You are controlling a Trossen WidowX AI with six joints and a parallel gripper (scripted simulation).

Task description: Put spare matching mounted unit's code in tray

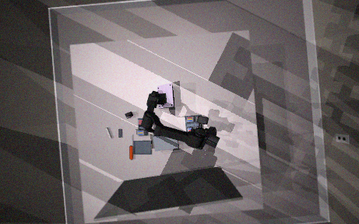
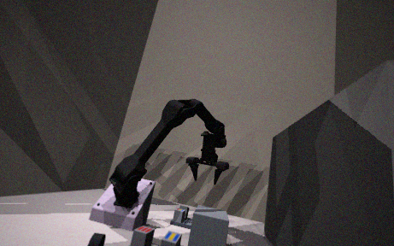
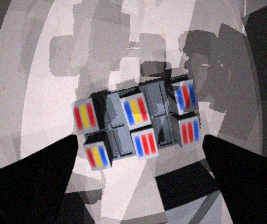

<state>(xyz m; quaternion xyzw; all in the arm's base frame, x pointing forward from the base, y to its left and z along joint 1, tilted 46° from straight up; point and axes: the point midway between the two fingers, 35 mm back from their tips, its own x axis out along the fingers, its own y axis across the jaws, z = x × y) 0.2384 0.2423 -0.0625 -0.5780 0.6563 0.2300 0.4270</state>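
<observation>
My gripper (image 2: 206, 182) (image 3: 142, 141) is open and empty, pointing down high above the rack (image 3: 121, 141). Several grey spares with three-stripe codes stand in the rack. In the wrist view they read red-yellow-red (image 3: 85, 116), red-yellow-blue (image 3: 96, 154), blue-yellow-red (image 3: 136, 110), blue-red-red (image 3: 145, 143), blue-red-blue (image 3: 186, 95) and red-red-blue (image 3: 190, 130). The arm partly hides the rack in the top view. A dark grey-blue tray (image 1: 142, 147) shows no part in it. I cannot tell which unit is the mounted one, and no code on a back is readable.
A pale grey-blue block (image 1: 164, 144) (image 2: 208, 228) stands between tray and rack. Two striped units, one red (image 2: 144, 230) and one blue-yellow (image 2: 172, 237), stand near it. An orange bar (image 1: 131, 152) lies beside the tray. Small dark items lie further left. A large dark panel (image 1: 170, 192) stands beyond.
</observation>
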